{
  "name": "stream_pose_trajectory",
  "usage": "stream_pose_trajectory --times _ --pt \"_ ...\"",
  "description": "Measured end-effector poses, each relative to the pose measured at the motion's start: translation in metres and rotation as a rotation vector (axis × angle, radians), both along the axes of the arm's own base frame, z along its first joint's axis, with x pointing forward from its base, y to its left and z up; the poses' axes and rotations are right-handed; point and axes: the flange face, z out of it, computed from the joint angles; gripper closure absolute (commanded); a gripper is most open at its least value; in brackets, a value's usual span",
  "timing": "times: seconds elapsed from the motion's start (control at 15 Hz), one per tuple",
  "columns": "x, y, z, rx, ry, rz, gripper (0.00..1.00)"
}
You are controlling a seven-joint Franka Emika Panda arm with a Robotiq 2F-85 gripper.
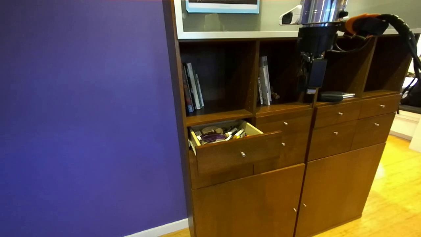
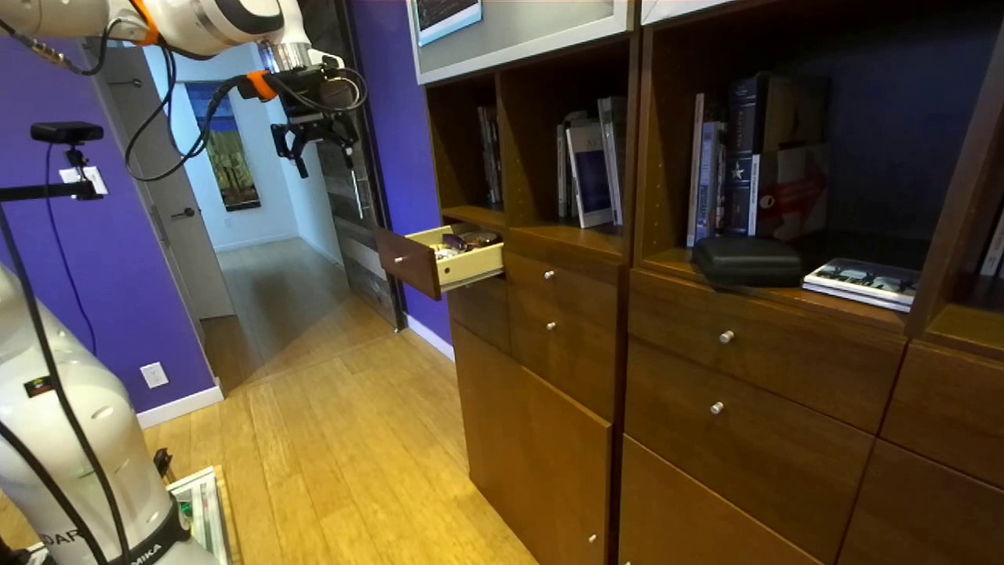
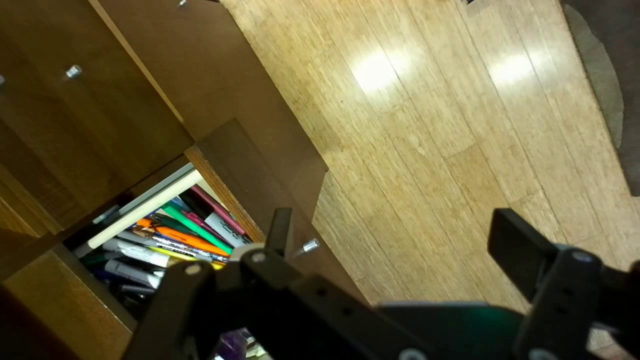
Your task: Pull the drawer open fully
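"Where's the drawer [image 1: 230, 153]?"

"In the upper row, at the cabinet's [image 1: 250, 204] end beside the purple wall [image 1: 92, 115]. It's drawn out — the front [image 2: 409, 263] stands well forward of the cabinet's face in both exterior views."

"All the way?"

"I can't tell; how much of it sits under the shelf [image 1: 220, 118] is hidden."

"Edges?"

"The front's top edge runs straight, in full sight in an exterior view. Behind it comes a pale side wall [image 2: 474, 264] with a metal runner [image 2: 474, 281] along its foot. The bottom edge hangs before the lower drawer front [image 1: 227, 176]. Pens and markers [image 3: 190, 240] lie jumbled inside."

"And the tool [image 3: 395, 240]?"

"Released, its fingers [image 3: 515, 245] spread wide — wooden floor [image 3: 400, 195] shows between them. It hangs higher than the drawer and apart from it. In the wrist view the knob [image 3: 310, 245] appears just beside one finger."

"Room to move?"

"Forward, yes: bare floor stretches from the cabinet toward the robot's base [image 2: 94, 439]. Sideways, the neighbouring fronts [image 2: 569, 302] sit flush with the cabinet's face, so the drawer's front corner projects past them."
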Motion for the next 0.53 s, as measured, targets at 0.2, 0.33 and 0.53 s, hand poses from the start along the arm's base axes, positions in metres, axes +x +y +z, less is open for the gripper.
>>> stream_pose_trajectory --times 0.2,0.33,0.53 --pt "0.013 0.005 -0.008 0.06 0.012 0.09 0.0" --pt "0.032 0.016 -0.025 0.111 0.024 0.13 0.0" --pt "0.064 0.026 -0.059 0.15 0.057 0.067 0.0"
